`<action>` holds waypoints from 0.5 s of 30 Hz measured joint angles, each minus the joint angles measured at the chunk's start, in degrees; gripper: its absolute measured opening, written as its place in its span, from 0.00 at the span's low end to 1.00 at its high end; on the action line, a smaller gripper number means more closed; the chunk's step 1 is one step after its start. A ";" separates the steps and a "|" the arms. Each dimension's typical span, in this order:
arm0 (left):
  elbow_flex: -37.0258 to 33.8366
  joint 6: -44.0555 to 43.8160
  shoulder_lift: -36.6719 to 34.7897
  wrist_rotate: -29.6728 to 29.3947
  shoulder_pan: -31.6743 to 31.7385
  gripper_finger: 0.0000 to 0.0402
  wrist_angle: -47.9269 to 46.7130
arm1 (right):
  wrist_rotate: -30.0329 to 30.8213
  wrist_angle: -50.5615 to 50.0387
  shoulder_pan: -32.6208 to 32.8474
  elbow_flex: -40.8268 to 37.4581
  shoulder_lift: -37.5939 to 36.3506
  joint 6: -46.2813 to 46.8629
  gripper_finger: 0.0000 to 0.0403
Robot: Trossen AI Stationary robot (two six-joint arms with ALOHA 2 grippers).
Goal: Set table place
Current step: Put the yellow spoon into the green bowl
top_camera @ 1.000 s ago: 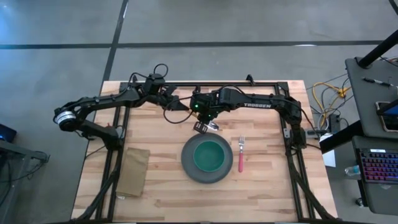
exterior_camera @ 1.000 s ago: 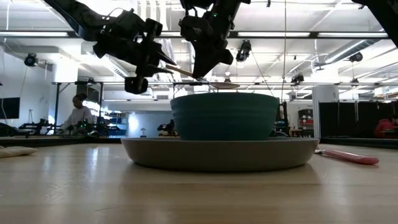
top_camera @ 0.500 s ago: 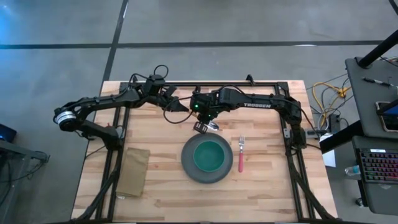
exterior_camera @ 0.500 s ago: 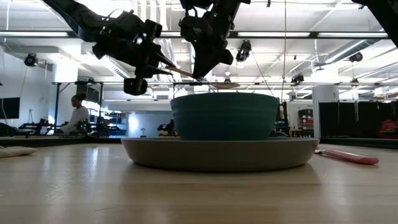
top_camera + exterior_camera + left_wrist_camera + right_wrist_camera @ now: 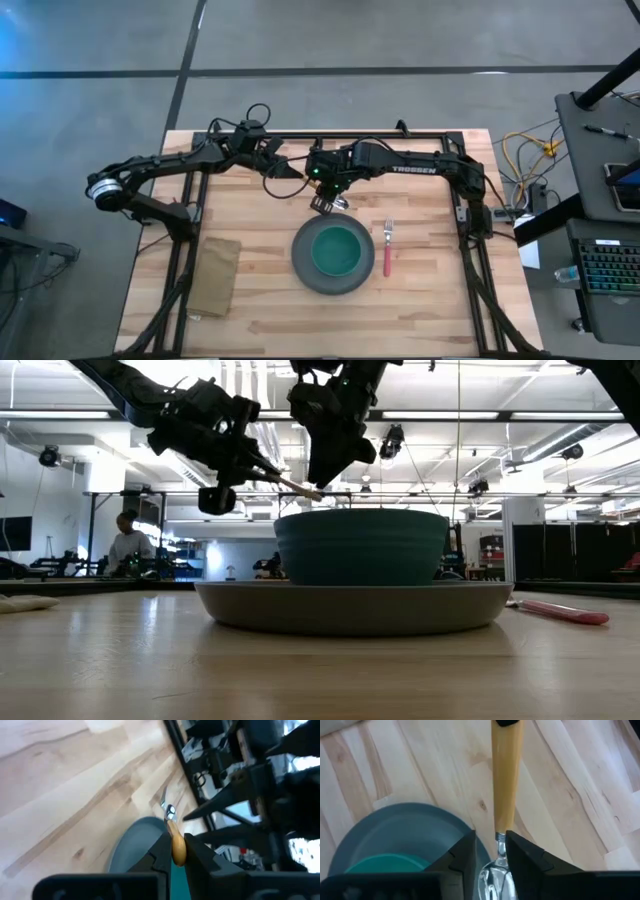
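The orange-handled metal spoon (image 5: 506,780) hangs in the air over the table just beyond the far left rim of the grey plate (image 5: 303,270). The teal bowl (image 5: 338,250) stands on the plate, and the pink-handled fork (image 5: 387,250) lies right of it. My left gripper (image 5: 177,837) is shut on the spoon's handle. My right gripper (image 5: 491,837) points down. Its fingers stand on either side of the spoon's metal neck (image 5: 501,845), and the gap between them is wider than the neck. The spoon's bowl (image 5: 492,880) shows behind the fingertips. My left gripper pinches the orange handle (image 5: 178,851) between its two fingers, near the handle's free end. The fingers come slanting down from the table's far left and lie roughly along the spoon. The spoon is lifted clear and slopes down toward its bowl end (image 5: 318,493).
A tan folded cloth (image 5: 215,275) lies near the table's left near corner. Black frame rails (image 5: 180,260) run along the table's edges. Bare wood (image 5: 270,320) shows in front of the plate. A person (image 5: 125,545) is in the room far behind.
In the low view, the spoon's bowl showed level to the right of my right gripper's fingertips. It no longer shows there, and the spoon now ends at those fingertips. Both arms have stayed almost where they were.
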 joint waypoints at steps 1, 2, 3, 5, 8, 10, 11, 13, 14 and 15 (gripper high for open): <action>-0.02 0.50 0.00 0.04 0.00 0.03 -0.66 | 0.00 -0.20 0.00 0.12 -0.02 0.00 0.25; -0.19 0.97 0.00 0.02 -0.02 0.03 -1.30 | 0.00 -0.20 0.10 0.32 -0.08 0.02 0.26; -0.38 1.05 0.00 0.02 -0.02 0.03 -1.98 | 0.00 -0.29 0.11 0.56 -0.25 0.04 0.26; -0.90 1.05 0.00 0.11 -0.07 0.03 -2.25 | 0.02 -1.22 0.11 1.08 -0.85 0.11 0.27; -1.01 0.97 -0.19 0.20 -1.28 0.03 -3.91 | 0.31 -2.35 0.11 1.44 -2.23 1.21 0.28; -1.01 0.33 -0.43 0.44 -2.73 0.03 -3.82 | 0.54 -2.93 0.11 1.44 -3.23 2.14 0.29; -1.01 -0.25 -0.73 0.46 -3.53 0.03 -3.84 | 0.89 -3.33 0.09 1.44 -3.78 2.76 0.29; -1.01 -0.52 -1.58 0.48 -5.33 0.03 -3.82 | 2.39 -4.32 0.11 1.44 -4.92 3.32 0.29; -1.01 -0.72 -2.02 0.46 -6.31 0.03 -3.78 | 3.15 -4.94 0.11 1.44 -5.41 3.52 0.29; -1.01 -1.23 -2.39 0.43 -7.26 0.03 -3.99 | 3.87 -5.63 0.11 1.44 -5.92 3.81 0.29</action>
